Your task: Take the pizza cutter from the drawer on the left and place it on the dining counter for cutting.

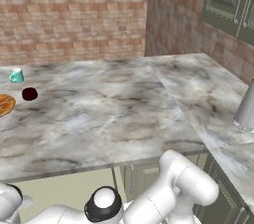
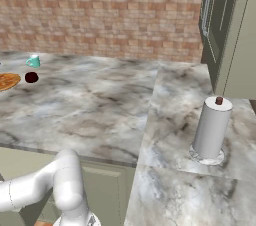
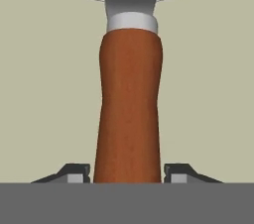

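One pizza cutter [image 3: 130, 104] — reddish-brown handle, silvery collar, pale round blade — lies on the beige drawer [image 3: 49, 94] floor, handle between the two gripper [image 3: 128, 172] fingertips (seemingly pinching it).

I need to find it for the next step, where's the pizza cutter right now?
In the hand view the pizza cutter lies on the drawer's pale floor, its reddish-brown handle between the gripper fingertips.

Base views share the dining counter [image 1: 109, 119]; hand view close above pizza cutter [image 3: 130, 104]
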